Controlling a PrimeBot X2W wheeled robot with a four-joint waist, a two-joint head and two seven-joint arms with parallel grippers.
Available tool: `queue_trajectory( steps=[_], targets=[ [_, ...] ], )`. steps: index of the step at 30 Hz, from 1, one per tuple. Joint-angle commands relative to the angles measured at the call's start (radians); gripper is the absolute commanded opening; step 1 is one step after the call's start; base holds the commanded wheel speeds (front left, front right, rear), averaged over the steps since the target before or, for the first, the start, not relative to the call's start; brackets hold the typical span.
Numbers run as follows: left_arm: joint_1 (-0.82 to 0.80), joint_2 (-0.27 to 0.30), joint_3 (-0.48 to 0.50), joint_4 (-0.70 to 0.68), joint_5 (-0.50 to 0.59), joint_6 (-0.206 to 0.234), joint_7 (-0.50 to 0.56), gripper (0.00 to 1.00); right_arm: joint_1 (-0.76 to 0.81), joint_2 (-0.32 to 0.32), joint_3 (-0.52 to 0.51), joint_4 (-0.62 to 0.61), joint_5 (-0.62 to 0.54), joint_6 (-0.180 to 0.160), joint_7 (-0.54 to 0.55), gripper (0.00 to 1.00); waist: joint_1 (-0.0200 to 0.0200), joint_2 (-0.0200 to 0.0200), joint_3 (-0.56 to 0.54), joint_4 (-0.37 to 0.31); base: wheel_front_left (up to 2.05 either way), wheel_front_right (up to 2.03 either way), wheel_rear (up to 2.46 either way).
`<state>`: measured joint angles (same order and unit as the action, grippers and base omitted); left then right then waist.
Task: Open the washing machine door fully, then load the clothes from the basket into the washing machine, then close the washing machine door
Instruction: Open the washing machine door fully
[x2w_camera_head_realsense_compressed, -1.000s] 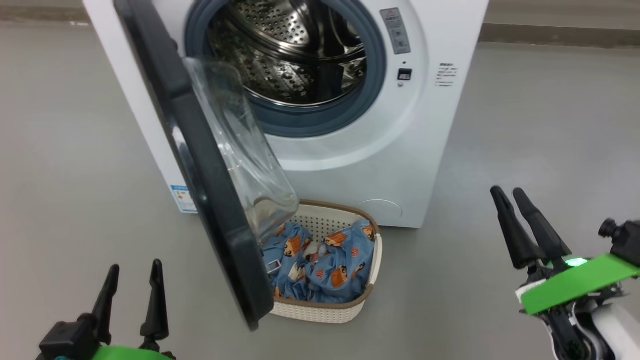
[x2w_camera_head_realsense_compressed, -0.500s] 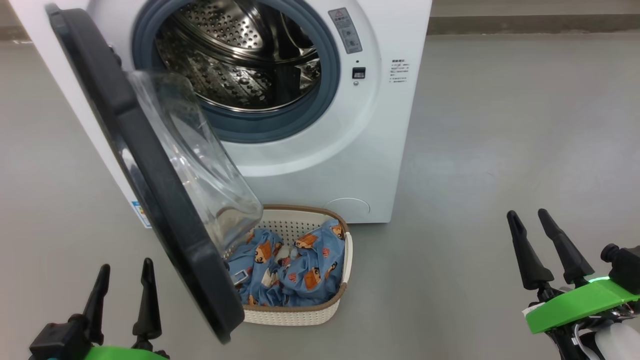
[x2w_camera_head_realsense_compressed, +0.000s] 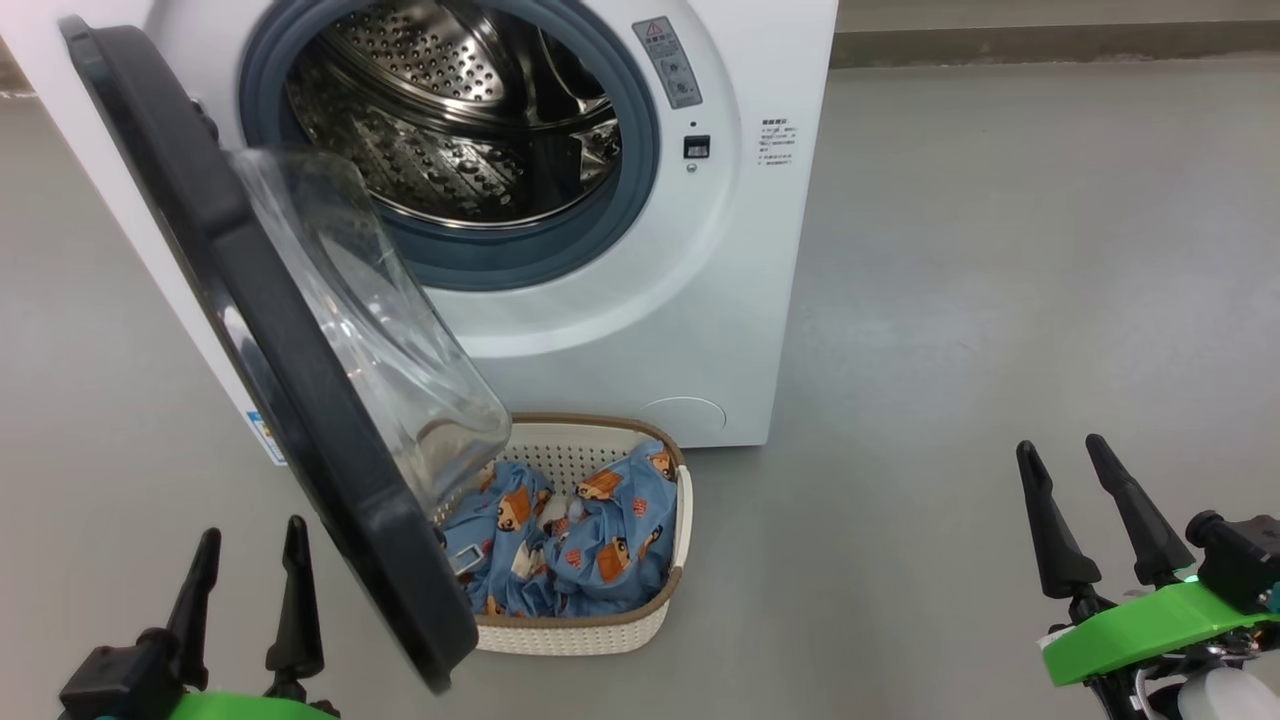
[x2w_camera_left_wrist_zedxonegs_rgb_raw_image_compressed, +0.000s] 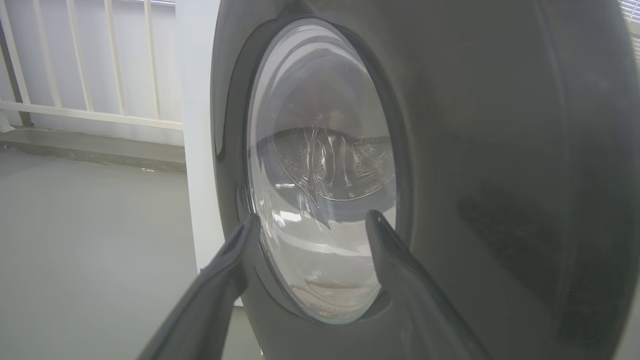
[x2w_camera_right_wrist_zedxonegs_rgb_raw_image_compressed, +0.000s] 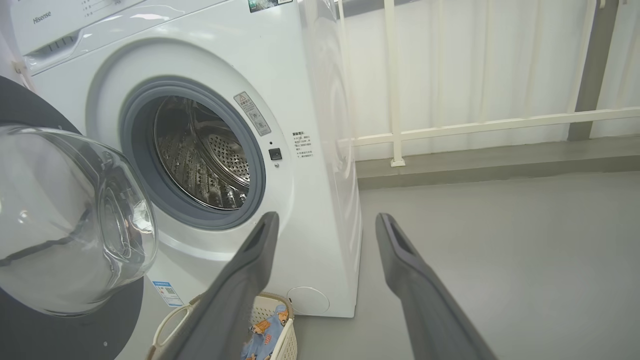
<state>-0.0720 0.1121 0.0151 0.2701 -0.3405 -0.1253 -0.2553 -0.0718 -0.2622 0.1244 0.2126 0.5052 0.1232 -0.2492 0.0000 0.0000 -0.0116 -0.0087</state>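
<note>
The white washing machine (x2w_camera_head_realsense_compressed: 620, 330) stands ahead, its steel drum (x2w_camera_head_realsense_compressed: 450, 120) showing inside the grey ring. The washing machine door (x2w_camera_head_realsense_compressed: 280, 330) hangs swung out to the left, its black rim edge-on to the head camera and its clear bowl facing right. Below the door's lower edge sits the cream basket (x2w_camera_head_realsense_compressed: 600, 635) holding the blue printed clothes (x2w_camera_head_realsense_compressed: 580, 540). My left gripper (x2w_camera_head_realsense_compressed: 252, 530) is open, left of the door and apart from it; its wrist view looks onto the door's outer face (x2w_camera_left_wrist_zedxonegs_rgb_raw_image_compressed: 500, 175). My right gripper (x2w_camera_head_realsense_compressed: 1060, 444) is open over bare floor, far right of the basket (x2w_camera_right_wrist_zedxonegs_rgb_raw_image_compressed: 280, 345).
Grey floor (x2w_camera_head_realsense_compressed: 1000, 300) stretches wide on the right of the machine. A white railing (x2w_camera_right_wrist_zedxonegs_rgb_raw_image_compressed: 450, 127) on a low ledge runs behind the machine and continues on its other side (x2w_camera_left_wrist_zedxonegs_rgb_raw_image_compressed: 90, 112). The door overhangs the basket's left part.
The head camera has moved, so the machine and basket sit further left in the picture. My right gripper has dropped lower and further right, away from the machine. Both grippers stay open.
</note>
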Motion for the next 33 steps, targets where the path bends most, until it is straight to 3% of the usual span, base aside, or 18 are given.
queue_trajectory(
  steps=[1,10,33],
  targets=[
    [-0.009,0.021,0.035,-0.03,0.007,0.002,-0.006,1.0,0.002,-0.011,0.007,-0.015,-0.019,0.008,-0.012,1.0,0.0,0.0,-0.002,-0.003,0.0,0.0,0.0],
    [-0.008,0.013,0.041,-0.033,0.004,0.004,-0.006,1.0,-0.012,0.012,-0.021,0.019,-0.083,0.008,-0.013,1.0,0.0,0.0,0.0,-0.016,0.0,0.0,0.0],
    [-0.014,0.008,0.045,-0.026,0.011,0.001,-0.006,1.0,-0.03,0.012,0.009,0.023,-0.061,0.008,-0.013,1.0,0.0,0.0,0.007,-0.016,0.0,0.0,0.0]
  ],
)
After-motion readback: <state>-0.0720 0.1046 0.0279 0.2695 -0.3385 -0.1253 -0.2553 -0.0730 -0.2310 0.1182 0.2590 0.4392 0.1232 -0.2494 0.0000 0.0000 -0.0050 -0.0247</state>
